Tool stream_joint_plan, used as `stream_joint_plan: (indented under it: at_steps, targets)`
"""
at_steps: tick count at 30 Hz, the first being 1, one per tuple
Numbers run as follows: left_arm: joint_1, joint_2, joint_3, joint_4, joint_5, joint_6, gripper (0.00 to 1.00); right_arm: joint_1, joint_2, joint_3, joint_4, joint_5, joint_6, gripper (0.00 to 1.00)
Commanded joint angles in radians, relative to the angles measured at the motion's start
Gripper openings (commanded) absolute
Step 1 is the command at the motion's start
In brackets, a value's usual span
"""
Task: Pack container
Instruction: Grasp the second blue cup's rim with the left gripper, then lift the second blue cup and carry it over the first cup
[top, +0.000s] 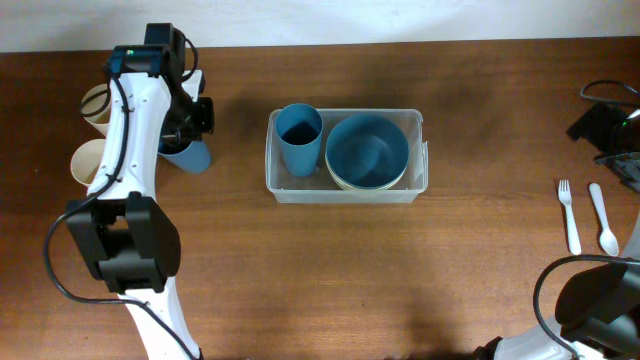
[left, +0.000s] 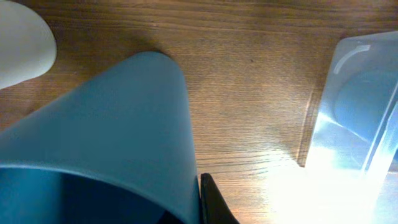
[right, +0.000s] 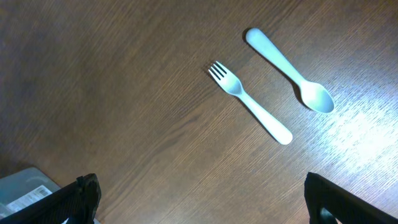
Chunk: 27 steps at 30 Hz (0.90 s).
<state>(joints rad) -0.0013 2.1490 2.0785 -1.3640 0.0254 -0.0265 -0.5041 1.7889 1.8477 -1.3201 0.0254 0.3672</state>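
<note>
One tapered blue cup (left: 112, 137) — clear, rounded container (top: 345, 193)

Table (top: 330, 280) wood-grain, slight sheen. Container (top: 347, 195) clear glossy plastic. Cup (left: 106, 124) matt blue plastic. Fork (right: 249, 102), spoon (right: 289, 71) smooth pale plastic.

Left wrist: blue cup (left: 112, 137) overfills my view, cut off at the left and bottom edges. Only a dark sliver of one left finger (left: 211, 208) shows. The container (left: 348, 68) runs off the right edge, its lower part washed out by glare. Overhead: left arm (top: 135, 120) covers most of that cup.
</note>
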Motion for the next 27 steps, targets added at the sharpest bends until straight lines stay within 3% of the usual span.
stream_joint_plan:
  at_steps: [1, 6, 11, 16, 22, 27]
  targets:
    - [-0.002, -0.006, 0.032, -0.010, 0.017, -0.011, 0.01, 0.000, 0.003, -0.005, 0.000, 0.002, 0.011, 0.99]
    - [-0.010, -0.007, 0.184, -0.076, 0.047, -0.011, 0.02, 0.000, 0.003, -0.005, 0.000, 0.002, 0.011, 0.99]
    - [-0.068, -0.011, 0.519, -0.181, 0.062, -0.010, 0.02, 0.000, 0.003, -0.005, 0.000, 0.002, 0.011, 0.99]
    - [-0.164, -0.024, 0.723, -0.265, 0.061, -0.010, 0.02, 0.000, 0.003, -0.005, 0.000, 0.002, 0.011, 0.99]
    - [-0.289, -0.029, 0.814, -0.323, 0.047, -0.010, 0.02, 0.000, 0.003, -0.005, 0.000, 0.002, 0.011, 0.99]
    - [-0.363, -0.029, 0.821, -0.320, -0.060, -0.010, 0.02, 0.000, 0.003, -0.005, 0.000, 0.002, 0.011, 0.99]
